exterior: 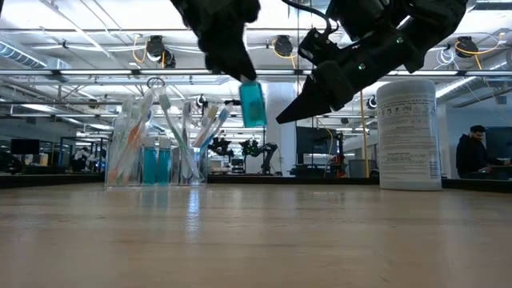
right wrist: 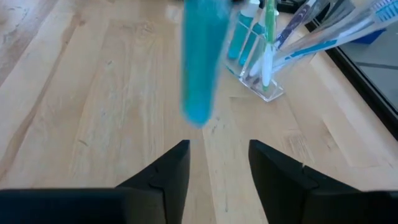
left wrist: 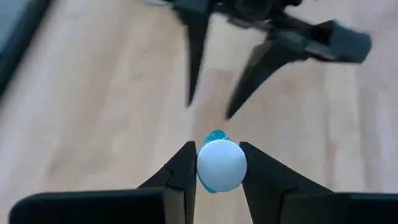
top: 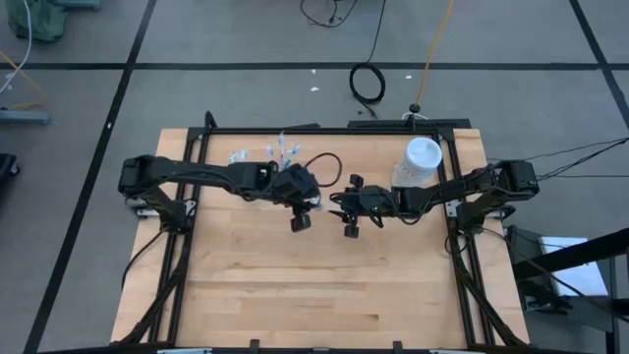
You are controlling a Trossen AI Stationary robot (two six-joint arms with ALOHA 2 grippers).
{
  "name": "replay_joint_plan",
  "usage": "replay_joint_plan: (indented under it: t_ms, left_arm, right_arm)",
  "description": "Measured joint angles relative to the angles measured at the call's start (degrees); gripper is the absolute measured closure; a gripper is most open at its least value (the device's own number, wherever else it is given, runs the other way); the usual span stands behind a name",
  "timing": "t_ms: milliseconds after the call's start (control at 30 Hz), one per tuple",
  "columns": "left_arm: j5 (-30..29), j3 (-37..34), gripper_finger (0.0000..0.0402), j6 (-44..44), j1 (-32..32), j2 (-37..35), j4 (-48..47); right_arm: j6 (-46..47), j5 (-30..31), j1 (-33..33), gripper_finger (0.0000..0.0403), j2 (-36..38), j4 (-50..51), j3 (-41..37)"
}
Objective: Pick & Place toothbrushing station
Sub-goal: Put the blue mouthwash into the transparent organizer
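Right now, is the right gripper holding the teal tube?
No. The left gripper clamps the teal tube by its white cap, while the right gripper stands open and empty beside it.

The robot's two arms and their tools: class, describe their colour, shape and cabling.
Both arms are dark, jointed links reaching in from opposite table sides. Each ends in a tool, the left tool and the right tool, with two black, flat fingers that taper to narrow tips. Black cables loop near the wrists.

We are seeing two dark, jointed arms with black cables trailing along them, each ending in tapered, matte black fingers (right wrist: 178, 168).
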State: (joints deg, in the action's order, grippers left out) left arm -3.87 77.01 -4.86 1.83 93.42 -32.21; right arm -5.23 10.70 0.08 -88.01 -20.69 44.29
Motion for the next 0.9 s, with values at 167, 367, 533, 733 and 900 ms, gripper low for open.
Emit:
replay_joint_plan:
  t_ms: [167,367,533,733,900]
  left_arm:
    - [-10.4,0.0,0.0307,-2.5,0.2,-7.3,-8.5]
    - [-15.6,0.0,0.0307,-9.6,1.1,-16.3,-19.2]
    - [-16.5,-4.8,0.0308,-14.2,1.1,-19.1,-21.6]
    - [-23.1,-15.4,0.0308,-20.4,2.5,-19.7,-20.8]
    - [-24.6,-22.1,0.0309,-21.7,4.9,-19.7,-12.4]
  right_arm:
    - [0.2,0.0,0.0,0.0228,0.0,0.1,0.0]
    - [0.5,-0.2,0.0,0.0226,0.0,0.0,0.0]
    - [1.1,-0.2,0.0,0.0228,0.0,-0.2,0.0]
    - [1.6,-0.2,0.0,0.0227,0.0,-0.2,0.0]
    - [1.6,-0.2,0.0,0.0229,0.0,-0.5,0.0]
